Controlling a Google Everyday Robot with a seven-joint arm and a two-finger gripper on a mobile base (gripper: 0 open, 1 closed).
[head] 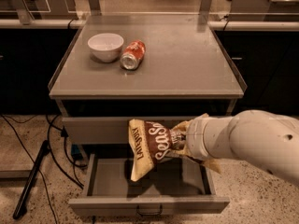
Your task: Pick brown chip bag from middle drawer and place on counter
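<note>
Brown chip bag (152, 146) hangs in the air over the open middle drawer (107, 185), clear of its floor and level with the closed drawer front (93, 127) above. Gripper (183, 140) sits over the bag's middle, below the counter's front edge; jaws pinch the crinkled middle, largely hidden by foil. Bag droops left and down from that single hold.

Counter (187, 64) lies above and behind. White bowl (106, 46) and soda can (132, 55) sit close together at its back left.

Judgement: raise straight up until the drooping lower corner passes the front lip, then carry inward. Aim right of the can. Slow travel advised, since a mid-bag pinch on slick foil may slip or swing.
</note>
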